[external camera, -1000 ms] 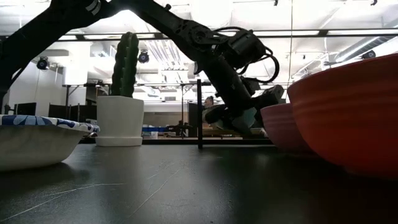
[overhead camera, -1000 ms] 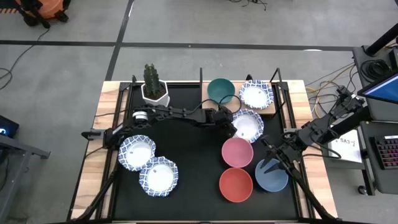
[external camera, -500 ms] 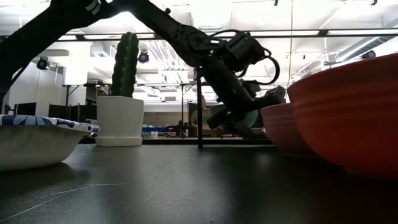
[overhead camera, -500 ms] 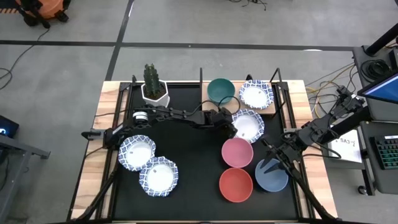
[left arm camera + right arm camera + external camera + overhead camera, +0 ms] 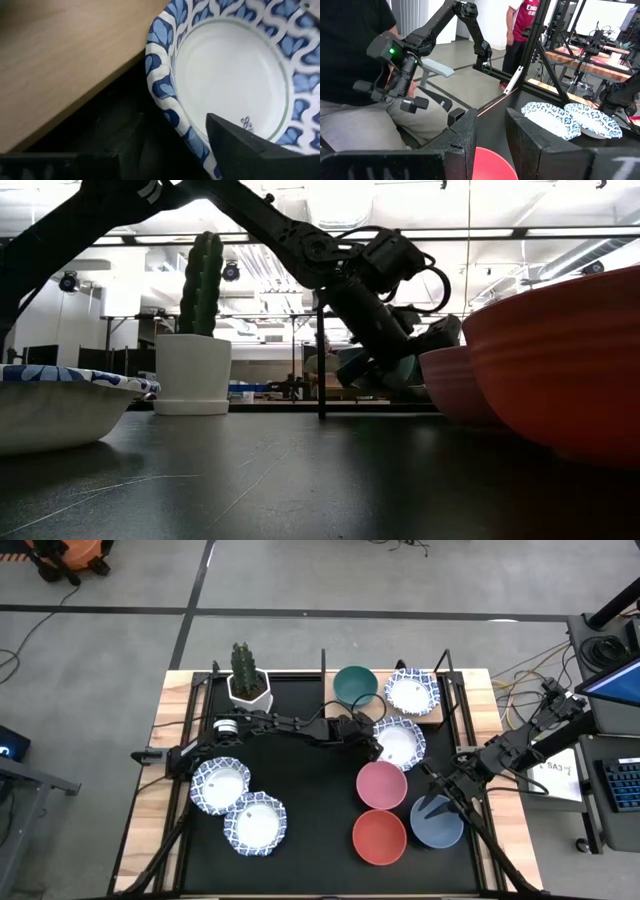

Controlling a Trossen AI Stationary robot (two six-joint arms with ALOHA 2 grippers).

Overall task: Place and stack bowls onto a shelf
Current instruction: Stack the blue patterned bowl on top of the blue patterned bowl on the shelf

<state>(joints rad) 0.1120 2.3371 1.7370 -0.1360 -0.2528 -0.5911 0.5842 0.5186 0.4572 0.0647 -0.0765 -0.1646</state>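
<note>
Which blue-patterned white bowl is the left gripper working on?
The patterned bowl just in front of the shelf, beside the pink bowl. The left gripper straddles its rim; the other three sit untouched.

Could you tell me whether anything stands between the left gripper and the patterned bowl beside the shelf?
Nothing visible does: the left gripper is already at the rim of the patterned bowl, one finger over its inside.

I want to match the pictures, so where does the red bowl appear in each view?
High view: red bowl, front centre of the table.
Low view: large, at the right edge.
Left wrist view: not in it.
Right wrist view: bottom edge, between the fingers.
Shared landmark: pink bowl beside it.
</note>
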